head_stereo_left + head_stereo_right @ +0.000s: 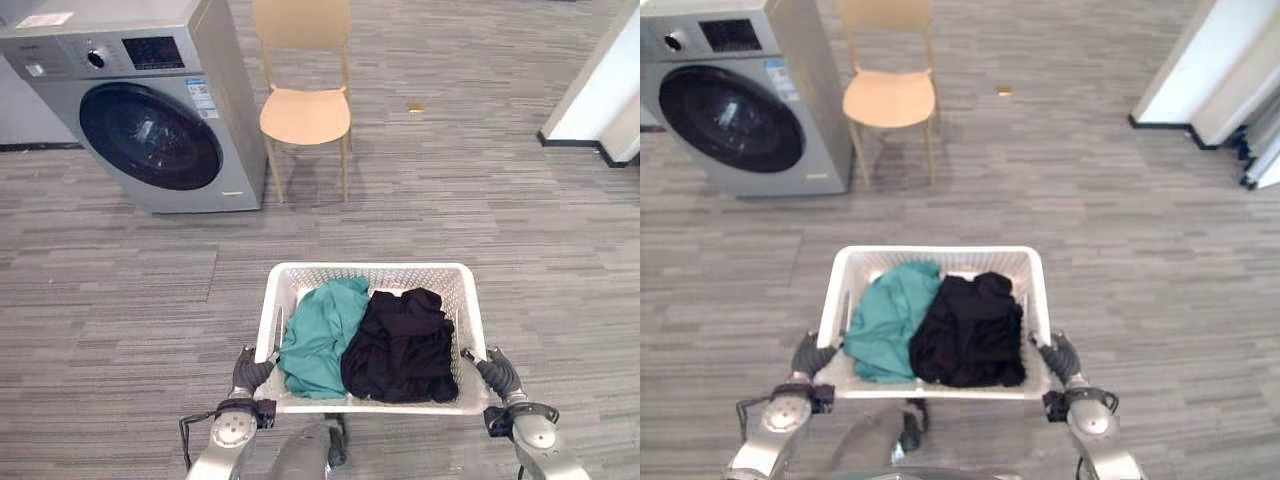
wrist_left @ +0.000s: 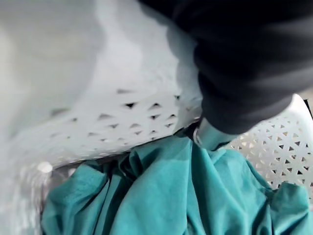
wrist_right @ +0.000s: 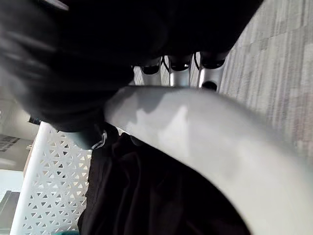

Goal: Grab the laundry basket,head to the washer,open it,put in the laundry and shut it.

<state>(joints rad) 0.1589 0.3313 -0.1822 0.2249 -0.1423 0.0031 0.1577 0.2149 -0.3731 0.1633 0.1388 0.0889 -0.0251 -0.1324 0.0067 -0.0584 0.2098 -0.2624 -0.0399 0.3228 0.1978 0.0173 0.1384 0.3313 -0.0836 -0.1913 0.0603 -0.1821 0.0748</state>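
You've both hands, left hand point(image 1: 252, 372) and right hand point(image 1: 498, 374), fingers curled on the light, stiff laundry basket point(image 1: 366, 275) rim, washer point(image 1: 150, 120) at eleven o'clock.

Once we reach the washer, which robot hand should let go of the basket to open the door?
Probably the left robot hand: the washer stands ahead on the left, its door shut. The right robot hand grips the basket.

One laundry basket point(image 1: 285, 282), two garments, teal point(image 1: 318, 337) and black point(image 1: 402, 345), one washer point(image 1: 150, 100), one chair point(image 1: 305, 110).
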